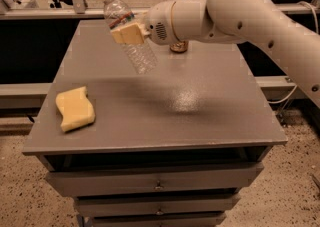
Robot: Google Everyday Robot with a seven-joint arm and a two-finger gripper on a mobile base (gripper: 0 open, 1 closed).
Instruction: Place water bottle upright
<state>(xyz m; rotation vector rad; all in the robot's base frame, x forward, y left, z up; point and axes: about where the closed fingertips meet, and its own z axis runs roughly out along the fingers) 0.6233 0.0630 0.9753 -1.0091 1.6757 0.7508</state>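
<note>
The water bottle (pixel 140 53) is a clear ribbed bottle with a white cap and a red-and-white band near its neck. It hangs in the air above the back left part of the grey table (pixel 200 116), tilted with the cap up and to the left. My gripper (pixel 129 33) is shut on the bottle's upper body, its tan fingers (pixel 131 35) across the front. My white arm (pixel 240 6) reaches in from the right. A tan-and-gold soda can (pixel 178 47) shows partly behind the wrist.
A yellow sponge (pixel 75 108) lies on the table's left side. The table has drawers (pixel 158 181) below its front edge. Dark shelving and metal rails stand behind and to both sides.
</note>
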